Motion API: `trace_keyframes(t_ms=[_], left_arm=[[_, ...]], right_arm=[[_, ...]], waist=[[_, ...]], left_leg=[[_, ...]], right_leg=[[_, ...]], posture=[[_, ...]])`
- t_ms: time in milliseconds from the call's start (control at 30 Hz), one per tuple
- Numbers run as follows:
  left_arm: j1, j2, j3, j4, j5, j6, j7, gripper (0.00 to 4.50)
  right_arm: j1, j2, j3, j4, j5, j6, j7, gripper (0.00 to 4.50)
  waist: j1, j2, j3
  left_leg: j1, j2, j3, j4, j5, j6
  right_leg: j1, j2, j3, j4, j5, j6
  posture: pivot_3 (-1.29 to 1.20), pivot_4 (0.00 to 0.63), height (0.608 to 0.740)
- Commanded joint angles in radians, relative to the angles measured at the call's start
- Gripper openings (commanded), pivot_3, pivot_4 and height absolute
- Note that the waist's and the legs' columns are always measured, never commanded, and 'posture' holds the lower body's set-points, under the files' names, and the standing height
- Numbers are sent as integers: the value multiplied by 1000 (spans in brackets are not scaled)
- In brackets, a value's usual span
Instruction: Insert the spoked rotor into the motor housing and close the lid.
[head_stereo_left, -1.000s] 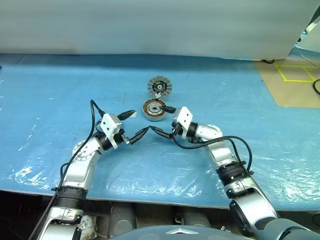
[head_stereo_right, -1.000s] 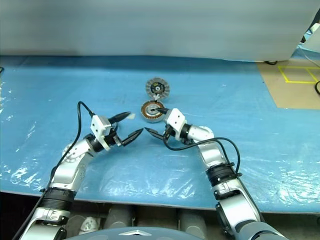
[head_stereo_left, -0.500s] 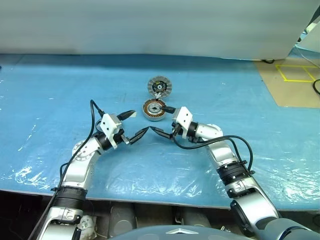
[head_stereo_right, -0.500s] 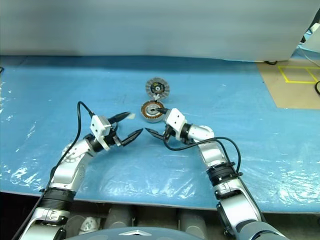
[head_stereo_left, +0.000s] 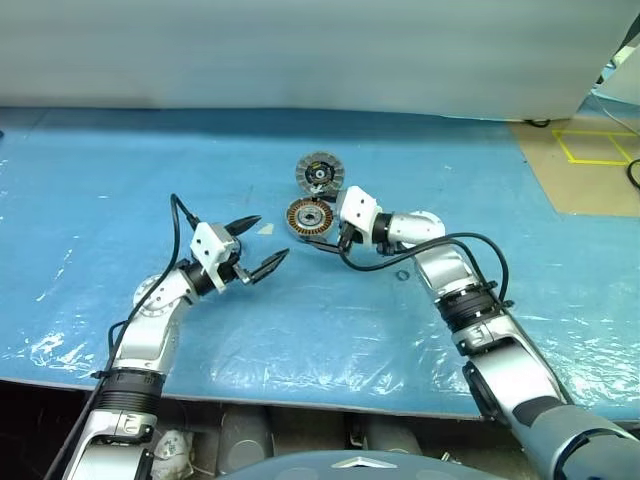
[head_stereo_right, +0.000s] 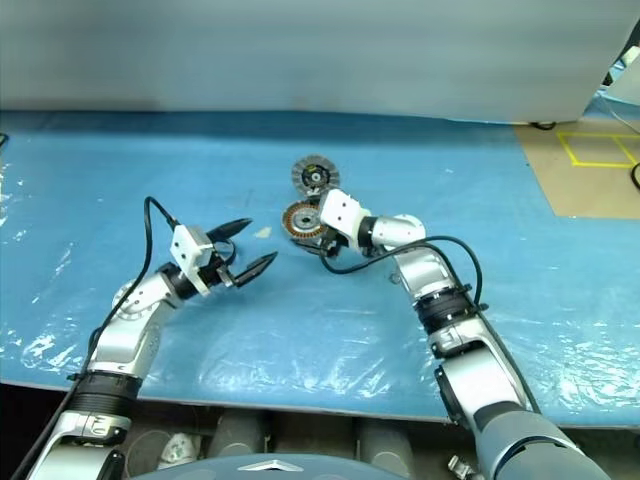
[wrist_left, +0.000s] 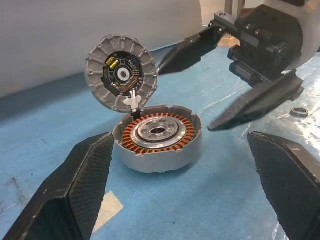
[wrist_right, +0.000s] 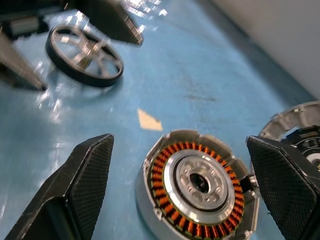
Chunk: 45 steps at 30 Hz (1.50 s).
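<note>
The motor housing (head_stereo_left: 309, 217), a short cylinder with copper windings, stands on the blue sheet. Its lid (head_stereo_left: 319, 172), a finned silver disc with a dark centre, stands tilted open just behind it. My right gripper (head_stereo_left: 324, 222) is open right beside the housing, which shows between its fingers (wrist_right: 80, 195) in the right wrist view. Over the sheet, left of the housing, my left gripper (head_stereo_left: 255, 245) is open and holds nothing. The spoked rotor (wrist_right: 85, 55) lies on the sheet by the left gripper's fingers.
A small metal ring (head_stereo_left: 401, 275) lies on the sheet under my right forearm. A pale tape mark (head_stereo_right: 263, 232) sits left of the housing. The blue table (head_stereo_left: 100, 180) ends at a grey panel behind, and yellow floor tape (head_stereo_left: 590, 145) shows at the far right.
My right gripper has risen, rolled and moved forward, from in front of the housing to right beside it. The left gripper has hardly shifted. Housing and lid stay put.
</note>
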Motion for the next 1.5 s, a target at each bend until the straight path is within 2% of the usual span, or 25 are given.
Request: trace_keyframes(t_ms=[33,333,367,433,800,1000,1133,1300,1400,1500], left_arm=[[0,9,24,-21,-14,-8,4,4482],[17,10,23,-32,-10,-11,21,4482],[19,10,21,-33,-9,-11,22,4495],[22,11,18,-35,-7,-10,22,4500],[14,10,17,-32,-6,-10,27,4500],[5,8,13,-22,-4,-11,26,4500],[3,10,16,-23,-5,-13,25,4500],[9,18,22,-42,-15,-6,20,4500],[18,27,21,-59,-22,0,9,4500],[28,34,22,-78,-30,10,5,4500]], right_arm=[[-43,-24,28,18,-18,-14,62,4500],[-99,-26,82,158,-113,-107,52,4500],[-106,-21,88,176,-129,-113,38,4310],[-116,-14,95,209,-155,-128,11,3876],[-143,-12,84,273,-193,-207,-53,42],[-141,1,67,239,-163,-238,-58,15],[-116,4,46,144,-67,-214,54,15],[-54,-44,55,-18,36,-153,238,15],[18,-108,88,-122,49,-115,341,15],[85,-154,113,-179,40,-98,381,15]], waist=[[0,0,0],[0,0,0],[0,0,0],[0,0,0],[0,0,0],[1,0,0],[-1,0,0],[2,0,0],[6,0,0],[9,0,0]], left_leg=[[0,0,0,0,0,0],[0,0,0,1,0,0],[0,0,0,1,0,1],[0,0,0,1,1,1],[0,1,0,2,1,1],[0,1,0,3,1,1],[-1,1,0,3,1,3],[-2,2,0,3,2,3],[-2,2,0,3,2,4],[-1,2,0,3,1,4]], right_leg=[[0,0,0,0,0,0],[0,0,0,1,0,0],[0,0,0,1,0,0],[0,0,0,1,0,0],[0,0,0,2,0,0],[0,0,0,2,0,0],[-1,0,0,2,0,0],[-1,1,-1,2,0,0],[-1,1,-1,1,0,0],[0,1,-1,1,0,0]], posture=[[0,150,740],[0,150,740],[0,150,740],[0,150,740],[0,150,740],[0,150,740],[0,150,740],[0,150,740],[0,150,740],[0,150,740]])
